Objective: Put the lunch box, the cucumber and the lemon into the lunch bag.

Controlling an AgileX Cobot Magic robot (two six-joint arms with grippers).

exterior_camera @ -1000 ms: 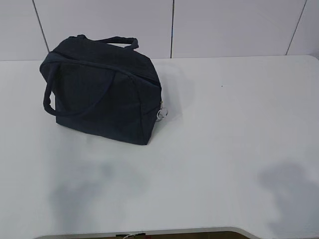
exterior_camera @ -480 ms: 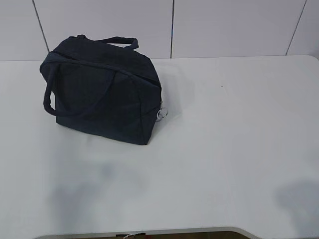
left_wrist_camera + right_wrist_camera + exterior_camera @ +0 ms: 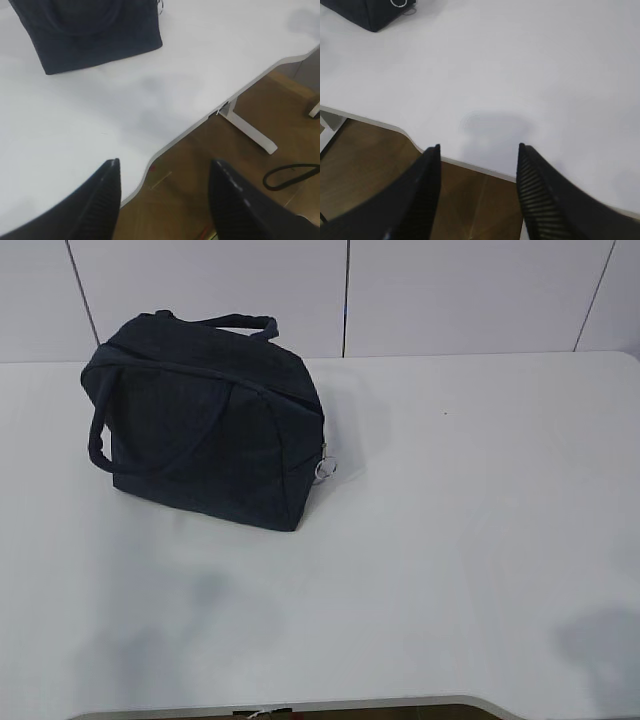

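Observation:
The dark navy lunch bag (image 3: 205,420) stands at the back left of the white table (image 3: 450,500), its top zipped shut and the silver ring pull (image 3: 324,468) hanging at its right end. Its lower part shows in the left wrist view (image 3: 90,35), and a corner with the ring shows in the right wrist view (image 3: 370,12). The lunch box, the cucumber and the lemon are out of view. My left gripper (image 3: 164,167) hangs open over the table's front edge, holding nothing. Over the same edge, farther right, my right gripper (image 3: 479,150) is open and empty. Neither arm appears in the exterior view.
The table's front edge (image 3: 200,125) curves inward near the middle, with brown floor below. A white table leg (image 3: 250,132) and a black cable (image 3: 290,175) lie on the floor. A white panelled wall (image 3: 450,290) stands behind the table.
The arm shadows on the front of the table have slid toward the near edge and shrunk, the right one most. The lunch bag has not moved.

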